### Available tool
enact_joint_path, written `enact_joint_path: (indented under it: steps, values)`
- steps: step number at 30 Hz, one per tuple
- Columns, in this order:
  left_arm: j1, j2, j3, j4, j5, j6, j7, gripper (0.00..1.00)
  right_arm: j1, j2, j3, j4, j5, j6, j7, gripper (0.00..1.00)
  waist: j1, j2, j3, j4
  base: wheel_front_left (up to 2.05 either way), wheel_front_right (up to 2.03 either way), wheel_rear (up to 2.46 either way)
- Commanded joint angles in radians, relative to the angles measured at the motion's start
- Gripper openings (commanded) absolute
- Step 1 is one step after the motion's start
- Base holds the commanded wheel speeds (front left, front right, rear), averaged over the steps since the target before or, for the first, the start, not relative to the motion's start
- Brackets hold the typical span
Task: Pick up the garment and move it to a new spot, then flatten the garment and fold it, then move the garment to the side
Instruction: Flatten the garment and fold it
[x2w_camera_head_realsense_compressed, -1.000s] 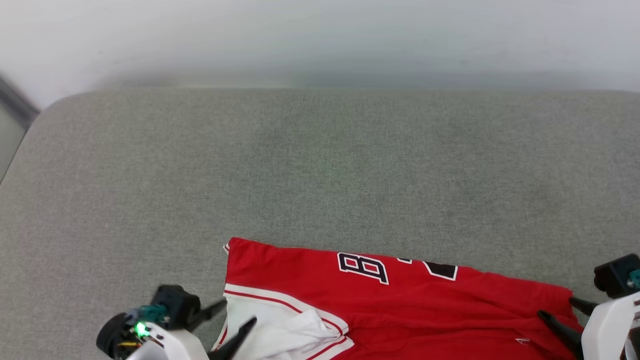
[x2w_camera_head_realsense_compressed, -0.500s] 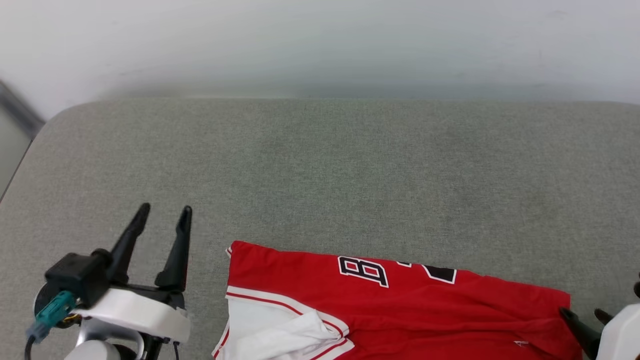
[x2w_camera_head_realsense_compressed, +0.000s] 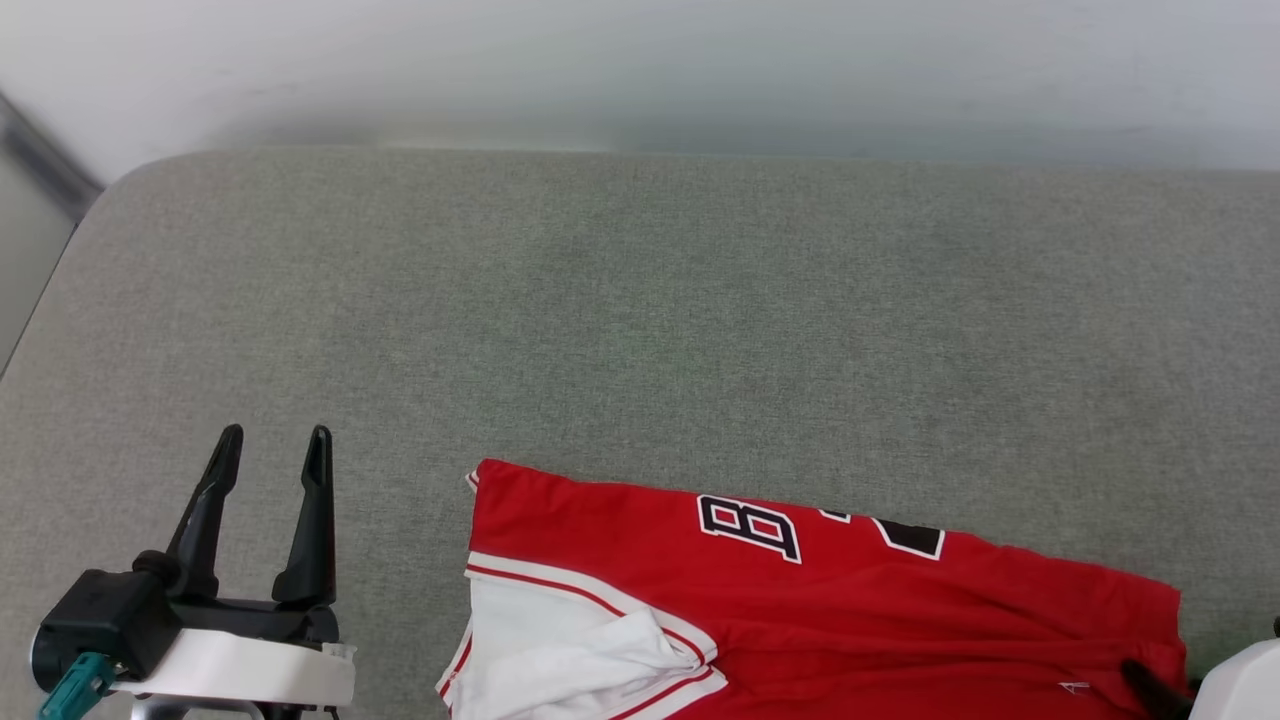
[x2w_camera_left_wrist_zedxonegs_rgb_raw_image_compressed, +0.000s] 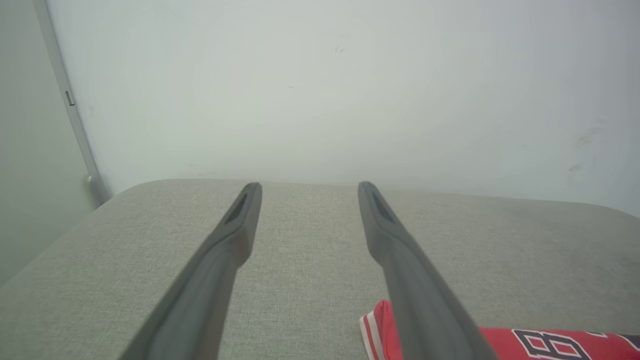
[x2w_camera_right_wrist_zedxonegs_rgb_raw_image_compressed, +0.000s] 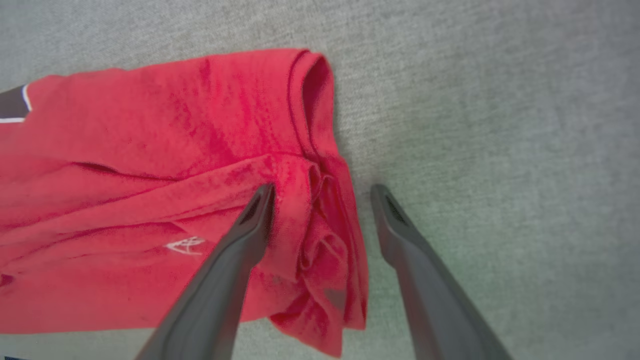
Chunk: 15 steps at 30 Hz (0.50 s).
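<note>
garment (x2w_camera_head_realsense_compressed: 820, 600): bottom edge cuts it | right fingers (x2w_camera_head_realsense_compressed: 1152, 684): mostly cropped

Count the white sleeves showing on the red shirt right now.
1. The white sleeve lies bunched at the left end of the red shirt, at the head view's bottom edge. A second one may be tucked under the red fabric or out of frame.
</note>
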<state>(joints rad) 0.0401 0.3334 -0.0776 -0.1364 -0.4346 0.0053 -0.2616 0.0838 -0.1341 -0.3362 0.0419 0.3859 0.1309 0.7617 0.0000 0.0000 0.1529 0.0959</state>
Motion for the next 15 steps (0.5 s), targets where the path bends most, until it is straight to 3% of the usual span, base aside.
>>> enact_joint_path:
  steps: [1,7,15]
  values:
    - [0.003,-0.016,0.016,0.006,0.012,-0.018,-0.004,1.0,-0.009,0.01,0.005,0.023,-0.003,0.0,0.0,1.0,0.0,0.0,0.007,0.006,0.0,0.0,0.0]
    - [-0.016,-0.084,0.075,0.038,0.066,-0.095,-0.004,1.0,-0.021,0.019,0.051,0.099,0.007,0.0,-0.017,1.0,0.0,0.0,0.025,0.02,0.0,0.0,0.0]
    - [-0.026,-0.126,0.104,0.072,0.106,-0.13,-0.004,1.0,-0.02,0.056,0.163,0.167,0.034,0.007,-0.006,1.0,0.0,0.0,0.024,0.031,0.0,0.0,0.0]
